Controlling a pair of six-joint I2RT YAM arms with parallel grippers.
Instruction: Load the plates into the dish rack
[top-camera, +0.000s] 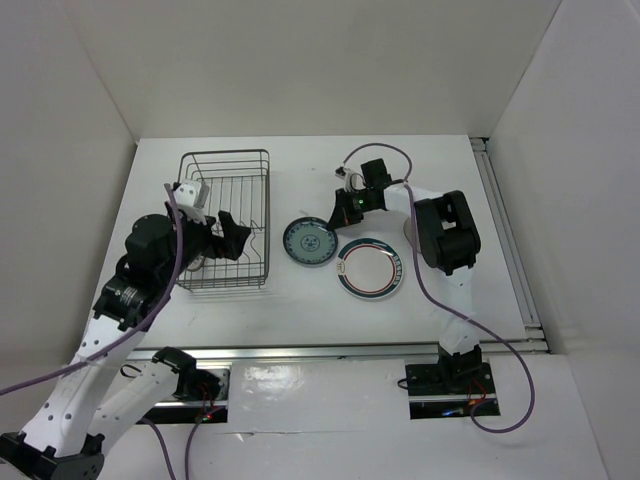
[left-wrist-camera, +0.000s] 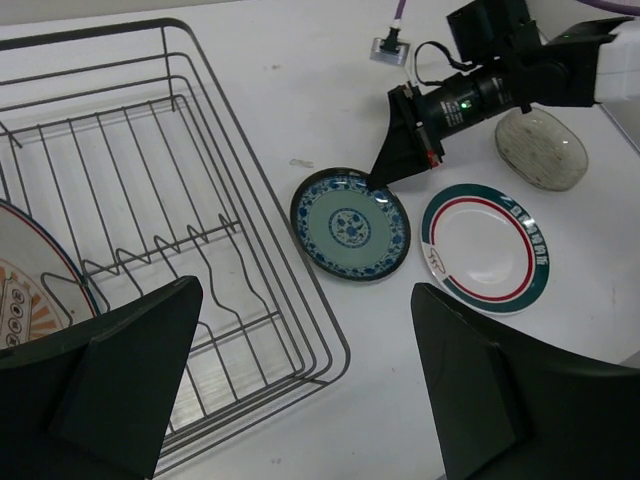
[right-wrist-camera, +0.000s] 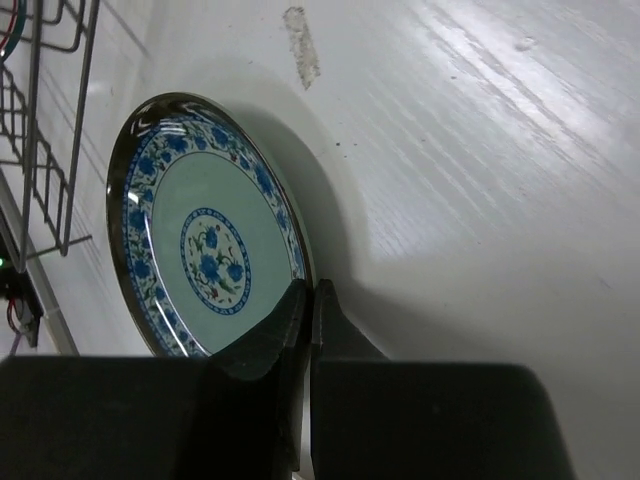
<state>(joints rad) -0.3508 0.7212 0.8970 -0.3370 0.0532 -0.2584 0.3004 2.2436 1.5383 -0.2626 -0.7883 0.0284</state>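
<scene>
- Between the dish rack (top-camera: 225, 152) and the red-and-blue ringed plate (top-camera: 372, 268), the teal-blue patterned plate (top-camera: 308, 242) is lying on the white worktop (top-camera: 300, 300), just beside the rack's right wall.
- The right claw (right-wrist-camera: 308, 300) is reaching in low from the far right and seems to be clenching that plate's rim. Its two fingers are pressing almost together with the edge between them, probably because a flat plate offers no other hold.
- A shadow is showing under the pinched side, so that edge may be tipping off the worktop. I cannot tell for sure.
- The left claw (left-wrist-camera: 305, 300) is hovering over the near end of the rack with its jaws spread wide, gripping nothing, likely waiting clear of the slots.
- The sunburst plate (left-wrist-camera: 25, 290) is already standing on edge at the rack's left end, leaning among the wires.
- The greyish-beige plate (left-wrist-camera: 540, 148) is lying further right, beyond the ringed one, partly under the right arm in the overhead view.
- Three plates are thus waiting outside the rack, by my judgement.
</scene>
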